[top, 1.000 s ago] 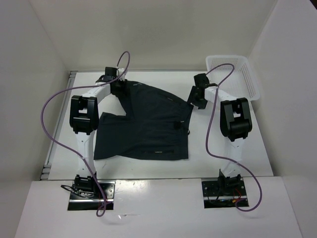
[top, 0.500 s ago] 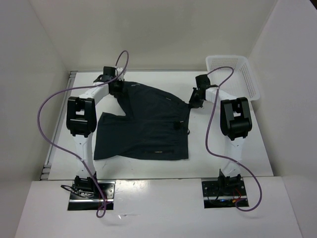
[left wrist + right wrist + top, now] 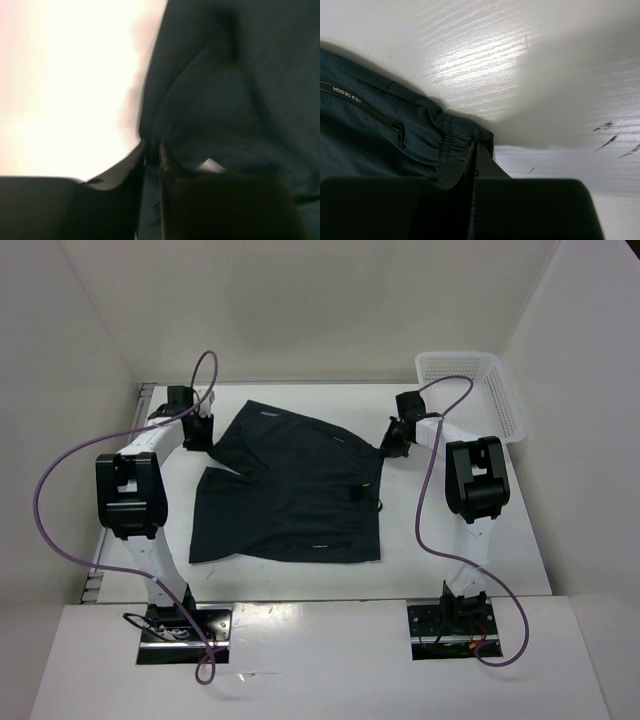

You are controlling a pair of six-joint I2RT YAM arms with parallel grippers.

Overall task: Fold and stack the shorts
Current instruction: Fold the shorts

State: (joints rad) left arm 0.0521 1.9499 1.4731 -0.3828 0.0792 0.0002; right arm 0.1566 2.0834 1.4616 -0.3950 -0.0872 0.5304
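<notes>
- A white mesh basket (image 3: 500,405) is sitting at the far right corner of the table (image 3: 300,580), well apart from the cloth.
- The right arm (image 3: 475,480) is standing just beside the garment's right edge, and the left arm (image 3: 125,495) is rising off to its left; neither is covering the fabric in the overhead view.
- The shorts (image 3: 300,490) are lying spread in the middle of the table, between the two arms.
- Their waistband is running near to far along the right side, while the two legs are pointing left, with a notch between them; the waist-to-hem line is running across the table.
- The far leg is slanting out towards the far left corner.
- The fabric is looking very dark navy, soft and mostly flat, with small white marks and white lettering (image 3: 346,94) beside a zip.
- The left gripper (image 3: 197,432) is pinching the far leg's edge, with its fingers (image 3: 131,165) nearly together and cloth showing in the slim gap.
- The right gripper (image 3: 390,447) is clamping fully down on the gathered waistband corner at the far right.
</notes>
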